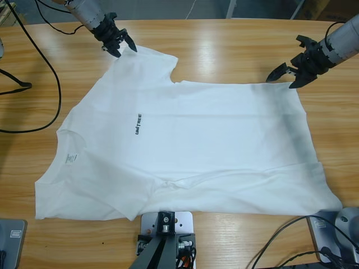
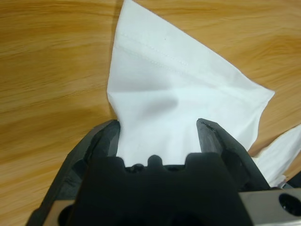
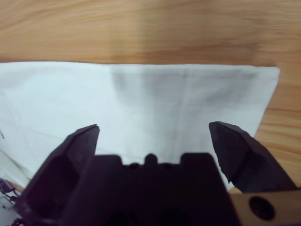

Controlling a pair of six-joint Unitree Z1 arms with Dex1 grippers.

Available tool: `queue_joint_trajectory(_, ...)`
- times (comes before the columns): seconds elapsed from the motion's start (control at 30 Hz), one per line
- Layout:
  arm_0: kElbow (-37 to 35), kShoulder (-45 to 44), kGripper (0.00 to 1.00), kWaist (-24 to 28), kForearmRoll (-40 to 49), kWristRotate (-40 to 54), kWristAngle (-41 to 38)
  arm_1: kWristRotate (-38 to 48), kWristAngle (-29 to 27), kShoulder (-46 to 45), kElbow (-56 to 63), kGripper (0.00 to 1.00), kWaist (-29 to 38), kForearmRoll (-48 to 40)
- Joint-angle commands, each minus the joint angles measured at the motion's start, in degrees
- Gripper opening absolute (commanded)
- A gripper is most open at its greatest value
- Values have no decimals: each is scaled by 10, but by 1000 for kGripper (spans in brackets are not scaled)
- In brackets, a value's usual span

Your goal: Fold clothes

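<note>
One white T-shirt [image 1: 185,151], spread flat on wooden counter [image 1: 224,50], no fold made yet; all folding left. Left gripper [image 1: 119,43] at far sleeve, right gripper [image 1: 286,75] at far hem corner; both sets of fingers apart, clamped on nothing.

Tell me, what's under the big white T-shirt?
Under the plain white soft-cloth T-shirt lies the long wooden table, showing all around its edges. Whatever sits beneath the cloth itself is covered, so nothing more can be seen there.
</note>
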Motion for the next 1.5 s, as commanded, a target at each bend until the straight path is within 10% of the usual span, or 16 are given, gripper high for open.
queue_joint_trajectory(0.03, -292, 126, 0, -7, 23, -11, -1, -5, -12, 23, 14, 950, -8, -8)
queue_joint_trajectory(0.4, -294, 103, 7, -33, 72, 34, 103, -7, -12, 22, 22, 957, -8, -14)
queue_joint_trajectory(0.47, -294, 88, 337, -33, 72, 39, 112, -7, -13, 19, 25, 975, -8, -15)
queue_joint_trajectory(0.6, -296, 74, 485, -33, 63, 50, 120, -7, -13, 15, 31, 982, -8, -17)
queue_joint_trajectory(0.73, -296, 55, 967, -38, 36, 52, 145, -9, -14, 11, 43, 982, -8, -23)
queue_joint_trajectory(1.5, -295, -40, 868, -29, 0, 92, 186, -13, -19, 8, 55, 1000, -8, -37)
